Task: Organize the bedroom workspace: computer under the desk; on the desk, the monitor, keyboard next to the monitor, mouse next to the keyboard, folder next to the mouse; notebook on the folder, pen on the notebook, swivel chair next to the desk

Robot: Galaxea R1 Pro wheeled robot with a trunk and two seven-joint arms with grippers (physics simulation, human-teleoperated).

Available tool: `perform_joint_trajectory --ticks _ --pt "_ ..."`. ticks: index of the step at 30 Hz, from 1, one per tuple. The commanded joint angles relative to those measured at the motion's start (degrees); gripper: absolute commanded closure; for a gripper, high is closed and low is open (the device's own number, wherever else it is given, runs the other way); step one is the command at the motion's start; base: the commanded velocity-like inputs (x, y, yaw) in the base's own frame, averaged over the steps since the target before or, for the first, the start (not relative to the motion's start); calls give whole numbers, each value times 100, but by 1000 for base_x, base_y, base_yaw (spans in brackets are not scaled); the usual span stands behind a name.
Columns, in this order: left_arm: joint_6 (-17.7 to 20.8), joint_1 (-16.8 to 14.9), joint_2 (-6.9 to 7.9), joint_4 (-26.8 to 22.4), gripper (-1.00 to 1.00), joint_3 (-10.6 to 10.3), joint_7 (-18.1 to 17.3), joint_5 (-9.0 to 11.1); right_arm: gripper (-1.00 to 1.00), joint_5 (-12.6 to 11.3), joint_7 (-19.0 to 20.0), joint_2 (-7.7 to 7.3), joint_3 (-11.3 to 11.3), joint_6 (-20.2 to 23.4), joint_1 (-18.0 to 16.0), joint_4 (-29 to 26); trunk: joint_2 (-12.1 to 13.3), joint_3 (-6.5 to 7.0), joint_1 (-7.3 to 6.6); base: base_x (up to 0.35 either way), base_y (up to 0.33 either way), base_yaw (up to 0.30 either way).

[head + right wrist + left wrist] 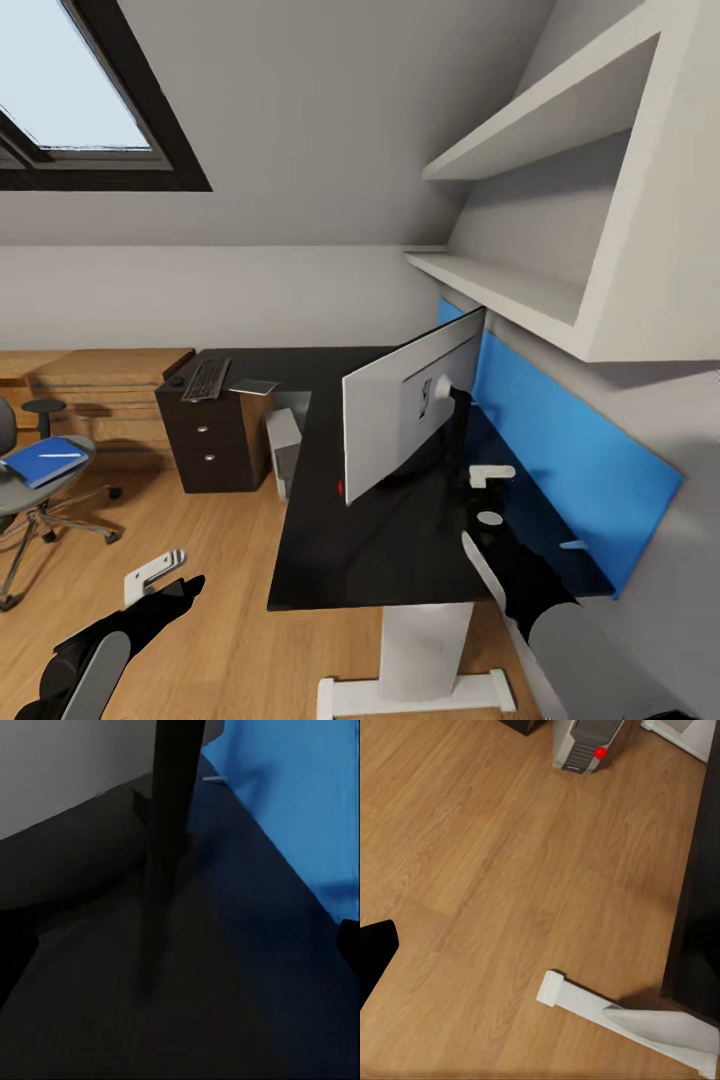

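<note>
So progress check, biggest stuff first: the long L-shaped glossy black surface with white legs (330, 560) already carries the wide flat monitor (410, 400), seen from its pale back with its black stand planted on top, so I'd call that part done, though it stands angled with its back to the blue wall panel (570, 440). The grey upholstered swivel chair with the chrome star base (30, 500) is still well off to the side of the surface, out on the oak plank floor (495, 870), so it needs rolling in. The light grey-white tower computer with the red light (585, 742) stands on the floor beside the dark brown drawer unit (205, 440), tucked under the surface as far as I can judge, so probably fine. The flat bright blue folder (45, 460) is still lying on the chair seat with the thin white pen (60, 456) resting on it, so both are left to move. The flat dark keyboard (206, 379) sits on the far wing above the drawers, nowhere near the monitor, with a thin grey notebook (252, 386) just beside it. A tiny dark blob near the keyboard could be the mouse, can't tell. Left claw (155, 580) hangs low over the floor, fingers look spread and holding nothing. Right claw (490, 495) hovers over the surface just beside the monitor stand; can't tell whether it's spread or pressed together.
</note>
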Motion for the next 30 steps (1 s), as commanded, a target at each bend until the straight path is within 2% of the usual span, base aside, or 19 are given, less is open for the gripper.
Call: perform_joint_trajectory --ticks 1,3,5,9,14,15,17,19,20,23,24,25,26,30 --pt "17 -4 1 -8 -100 -1 50 60 -100 -67 -190 30 31 551 124 -490 -5 -8 -1 -57 11 0" --pt "17 -4 1 -8 -100 -1 50 57 -100 -99 -321 90 33 1083 405 -1188 -5 -8 -1 -37 7 0" --pt "15 -4 1 -8 -100 -1 51 55 -100 -119 -397 164 37 1365 682 -1814 -5 -8 -1 -19 4 0" --pt "12 -4 1 -8 -100 -1 51 53 -100 -134 -500 399 41 1593 1083 -2748 -5 -8 -1 -7 1 0" --pt "15 -5 1 -8 -100 -1 51 53 -100 -90 -572 788 150 1498 1198 -2616 -5 -8 -1 -1 29 0" --pt "12 -5 1 -8 -100 -1 46 53 -100 0 -603 936 305 1403 1209 -2569 -5 -8 -1 0 190 0" --pt "10 -4 1 -8 -100 -1 44 53 -100 96 -671 1018 474 1340 1215 -2572 -5 -8 -1 0 229 0" --pt "9 -4 1 -8 -100 -1 43 53 -100 147 -792 1049 616 1293 1218 -2614 -5 -8 -1 0 265 0" --pt "8 -4 1 -8 -100 -1 42 53 -100 174 -923 1049 786 1162 1220 -2594 -5 -8 -1 0 289 0" --pt "4 -4 1 -8 -100 -1 44 54 -100 216 -1106 1049 1100 789 1224 -2448 -5 -8 -1 0 295 0" --pt "2 -4 1 -8 -100 -1 45 53 -100 259 -1252 1049 1264 565 1226 -2353 -5 -8 -1 0 301 0" --pt "1 -4 1 -8 -100 -1 43 53 -100 362 -1565 1049 1485 238 1228 -2191 -5 -8 -1 0 302 0" --pt "0 -4 1 -8 -100 -2 45 53 -100 458 -1816 1049 1608 35 1229 -2080 -5 -8 -1 0 290 0" --pt "-1 -4 -4 -8 -100 -7 43 53 -100 818 -2511 1049 1854 -462 1230 -1789 -5 -8 -1 0 167 0"
